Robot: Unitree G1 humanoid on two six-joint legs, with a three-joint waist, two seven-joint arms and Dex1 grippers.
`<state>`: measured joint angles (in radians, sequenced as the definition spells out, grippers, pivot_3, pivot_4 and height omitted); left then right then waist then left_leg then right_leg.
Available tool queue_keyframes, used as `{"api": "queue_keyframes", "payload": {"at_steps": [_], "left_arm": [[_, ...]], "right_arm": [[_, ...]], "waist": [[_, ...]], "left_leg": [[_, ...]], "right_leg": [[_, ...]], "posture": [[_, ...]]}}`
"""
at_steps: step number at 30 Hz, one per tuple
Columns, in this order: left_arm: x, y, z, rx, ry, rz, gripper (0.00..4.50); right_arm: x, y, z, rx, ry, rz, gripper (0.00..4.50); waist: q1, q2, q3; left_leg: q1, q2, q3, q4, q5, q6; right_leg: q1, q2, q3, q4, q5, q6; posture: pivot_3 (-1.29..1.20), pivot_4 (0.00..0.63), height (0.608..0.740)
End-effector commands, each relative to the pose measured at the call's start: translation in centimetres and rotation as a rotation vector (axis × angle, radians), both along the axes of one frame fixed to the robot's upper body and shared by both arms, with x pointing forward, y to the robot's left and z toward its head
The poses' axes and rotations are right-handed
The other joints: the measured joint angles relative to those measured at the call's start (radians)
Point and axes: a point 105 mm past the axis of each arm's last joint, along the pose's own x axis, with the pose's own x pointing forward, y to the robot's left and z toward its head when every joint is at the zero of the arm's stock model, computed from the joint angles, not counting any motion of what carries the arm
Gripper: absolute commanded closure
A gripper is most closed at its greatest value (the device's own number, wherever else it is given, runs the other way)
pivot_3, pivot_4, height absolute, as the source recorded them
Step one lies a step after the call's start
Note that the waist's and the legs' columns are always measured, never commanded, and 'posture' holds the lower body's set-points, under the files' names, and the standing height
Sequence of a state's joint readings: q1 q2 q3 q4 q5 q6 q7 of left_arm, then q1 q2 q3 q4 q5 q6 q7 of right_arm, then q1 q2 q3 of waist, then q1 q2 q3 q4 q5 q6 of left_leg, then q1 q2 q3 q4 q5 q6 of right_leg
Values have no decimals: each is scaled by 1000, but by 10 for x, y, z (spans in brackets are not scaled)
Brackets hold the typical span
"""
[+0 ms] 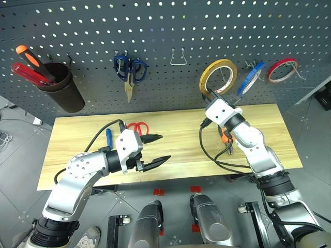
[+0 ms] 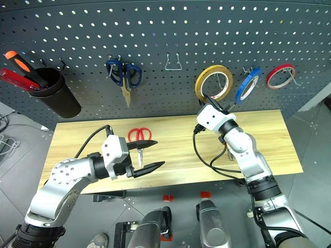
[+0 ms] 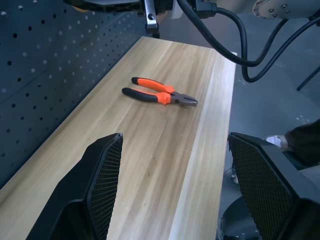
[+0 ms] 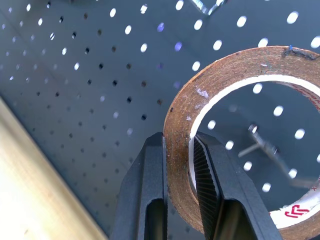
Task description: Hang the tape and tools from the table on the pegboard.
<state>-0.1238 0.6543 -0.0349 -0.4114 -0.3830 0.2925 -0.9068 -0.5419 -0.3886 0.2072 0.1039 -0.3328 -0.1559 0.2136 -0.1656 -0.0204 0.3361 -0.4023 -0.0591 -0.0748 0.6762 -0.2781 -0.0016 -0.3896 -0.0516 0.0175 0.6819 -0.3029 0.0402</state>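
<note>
The yellow-tan tape roll (image 4: 235, 130) is pinched by its wall between the two fingers of the right gripper (image 4: 178, 165) and held up against the dark grey pegboard (image 1: 170, 31). One finger sits inside the ring and one outside, which leaves the hole free to take a hook. A metal hook (image 4: 261, 145) shows through that hole, so the roll looks lined up for hanging, though whether it already rests on the hook I cannot tell. Just beside it hang the blue tape ring (image 1: 252, 78) and the red tape ring (image 1: 282, 70), each on its own hook — this stretch of board seems kept for tapes.

The rest of the set lies on the light wood table (image 1: 170, 134): the orange-and-black pliers (image 3: 159, 94) flat under the right arm, the red-handled scissors (image 2: 138, 138) and the blue-handled screwdriver (image 1: 109, 137) near the left arm. The left gripper (image 1: 153, 151) hovers above the tabletop with its fingers spread and nothing between them — likely waiting its turn.

Further along the board hang blue-handled scissors (image 1: 130, 70), an empty wire hook (image 1: 178, 58) and a dark cup (image 1: 62, 87) holding red and orange screwdrivers (image 1: 30, 66).
</note>
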Motion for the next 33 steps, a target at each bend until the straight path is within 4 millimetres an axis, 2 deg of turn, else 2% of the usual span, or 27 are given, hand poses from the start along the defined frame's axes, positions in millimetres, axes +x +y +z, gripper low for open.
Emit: {"api": "queue_keyframes", "payload": {"at_steps": [1, 3, 4, 6, 9, 14, 16, 19, 28, 33], "left_arm": [[0, -2, 2, -2, -31, -7, 945], [2, -2, 1, -3, -33, 0, 945], [2, -2, 0, 1, -32, 5, 945], [4, 1, -4, 16, -23, 19, 945], [2, 10, -16, 85, 2, 27, 945], [-5, 25, -35, 177, 61, 27, 945], [-8, 25, -37, 191, 71, 13, 945], [-10, 22, -38, 200, 75, -9, 945], [-8, 16, -37, 205, 66, -30, 945], [-8, 16, -36, 209, 63, -28, 945]], "right_arm": [[2, -2, 11, 46, -24, 0, 4047], [4, -4, 11, 70, -9, -10, 4047], [4, -7, 8, 92, 16, -26, 3333], [3, -14, 0, 124, 74, -53, 2852], [-4, -29, -30, 203, 252, -133, 1809], [-27, -50, -84, 338, 604, -319, 160], [-28, -61, -101, 384, 709, -449, 73], [-20, -74, -113, 437, 795, -634, 73], [17, -82, -127, 576, 986, -716, 73], [33, -86, -137, 595, 1043, -741, 73]], "waist": [[0, 0, 0], [-1, 0, 0], [-1, 0, 0], [0, 0, 0], [2, 0, 0], [1, 0, 0], [-3, 0, 0], [-4, 0, 0], [-4, 0, 0], [-14, 0, 0]], "left_leg": [[0, 0, 0, 0, 0, 0], [0, 0, 1, 0, 0, 0], [0, 0, 1, 0, 0, 0], [0, 0, 1, 0, 0, 0], [0, 0, 0, 0, 0, 0], [0, 0, 0, -1, 0, 1], [0, 0, 1, -1, -2, 4], [1, 1, 1, -1, -1, 5], [-1, 1, 2, -2, 3, 5], [-7, 1, 5, -2, 3, 6]], "right_leg": [[0, 0, 0, 0, 0, 0], [0, 0, 0, 0, 0, 0], [0, 0, 0, 0, 0, 0], [0, 0, 0, 1, 0, 0], [0, 0, 0, 0, 0, 0], [-1, 0, 1, 0, 0, 0], [-1, -1, 2, 1, 1, -1], [-2, -1, 1, 1, 4, -5], [-5, 0, 1, 1, 9, -6], [-12, -1, 1, 2, 9, -6]], "posture": [[-283, 305, 740], [-286, 306, 740], [-286, 306, 740], [-289, 307, 740], [-292, 308, 740], [-300, 316, 740], [-303, 316, 740], [-304, 319, 740], [-296, 319, 740], [-289, 320, 740]]}}
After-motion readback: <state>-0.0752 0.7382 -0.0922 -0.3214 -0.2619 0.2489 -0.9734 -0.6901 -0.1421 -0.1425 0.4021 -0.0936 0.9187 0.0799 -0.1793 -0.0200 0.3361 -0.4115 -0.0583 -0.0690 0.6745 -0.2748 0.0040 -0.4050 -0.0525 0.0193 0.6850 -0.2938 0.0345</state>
